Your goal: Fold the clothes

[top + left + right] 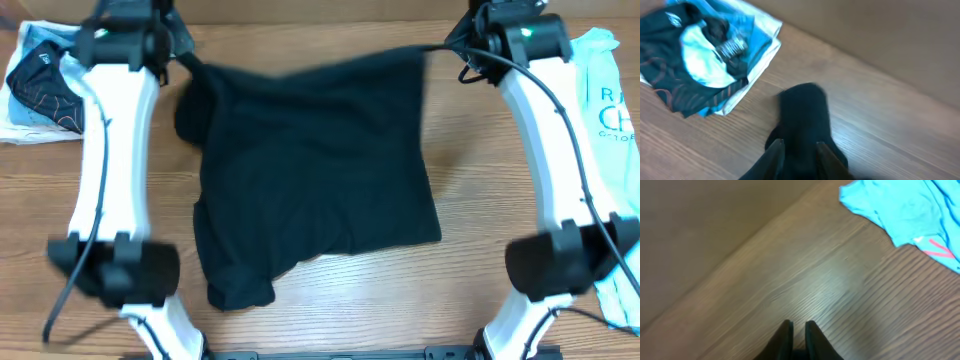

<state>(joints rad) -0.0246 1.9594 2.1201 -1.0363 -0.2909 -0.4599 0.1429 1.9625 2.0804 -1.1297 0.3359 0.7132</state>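
The clothes, a plain black T-shirt [315, 170], lie partly folded across the middle of the table, with the upper edge drawn out toward both grippers. My left gripper [186, 55] is at the shirt's far left corner. In the left wrist view its jaws [799, 148] stand a little apart, with a bunched fold of black fabric [805, 112] between them and reaching past the tips. My right gripper [447, 46] is at the far right corner, where a thin black cable of the arm spans the gap. In its wrist view the right gripper [798, 326] shows a narrow slit with bare wood between the tips.
A smaller black garment with orange lines [45, 85] lies on a light pile at the far left [700, 55]. A light blue printed T-shirt [605, 110] hangs over the right edge [900, 205]. Both white arms run along the table's sides.
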